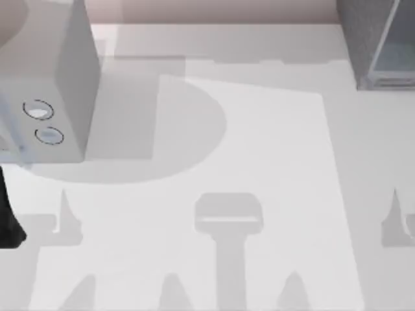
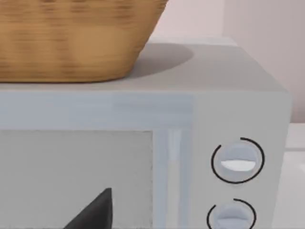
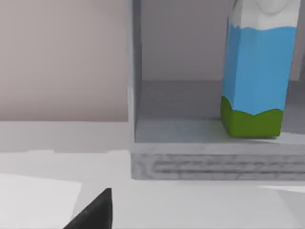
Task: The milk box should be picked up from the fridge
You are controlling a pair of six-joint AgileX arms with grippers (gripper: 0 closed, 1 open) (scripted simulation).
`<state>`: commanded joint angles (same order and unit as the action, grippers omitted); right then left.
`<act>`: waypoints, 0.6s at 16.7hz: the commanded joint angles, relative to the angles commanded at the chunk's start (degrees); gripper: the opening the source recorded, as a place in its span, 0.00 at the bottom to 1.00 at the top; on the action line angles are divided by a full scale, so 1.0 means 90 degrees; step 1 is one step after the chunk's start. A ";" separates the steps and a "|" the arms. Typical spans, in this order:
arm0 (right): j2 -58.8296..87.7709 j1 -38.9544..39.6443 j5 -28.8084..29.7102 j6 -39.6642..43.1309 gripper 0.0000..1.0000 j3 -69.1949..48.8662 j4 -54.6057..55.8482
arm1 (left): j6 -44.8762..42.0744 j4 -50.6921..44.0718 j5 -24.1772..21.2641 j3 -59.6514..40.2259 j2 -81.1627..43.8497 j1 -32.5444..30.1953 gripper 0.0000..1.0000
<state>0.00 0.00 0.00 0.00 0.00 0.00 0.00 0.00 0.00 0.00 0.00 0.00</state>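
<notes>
- Sky-blue milk box (image 3: 256,71) stands upright inside the fridge (image 1: 379,42), at the table's (image 1: 272,194) far right corner.
- Left gripper, right gripper: jaw state cannot be told.

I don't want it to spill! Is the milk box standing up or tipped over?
Standing up. The milk box sits upright on the fridge shelf, green band flat on the bottom, white top pointing up.

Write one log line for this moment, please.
blue-and-white milk carton with green base: upright inside dark grey speckled fridge | grasp: not yet | light grey two-dial box: table's left
</notes>
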 joint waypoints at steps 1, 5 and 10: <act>0.0000 0.0000 0.0000 0.0000 1.00 0.0000 0.0000 | 0.0000 0.0000 0.0000 0.0000 0.0000 0.0000 1.00; 0.0385 -0.0146 -0.0147 -0.0007 1.00 -0.0067 0.0394 | 0.0000 0.0000 0.0000 0.0000 0.0000 0.0000 1.00; 0.2321 -0.0790 -0.0748 -0.0038 1.00 -0.0322 0.2290 | 0.0000 0.0000 0.0000 0.0000 0.0000 0.0000 1.00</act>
<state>20.89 -7.11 -6.73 -0.34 -2.89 20.61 0.00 0.00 0.00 0.00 0.00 0.00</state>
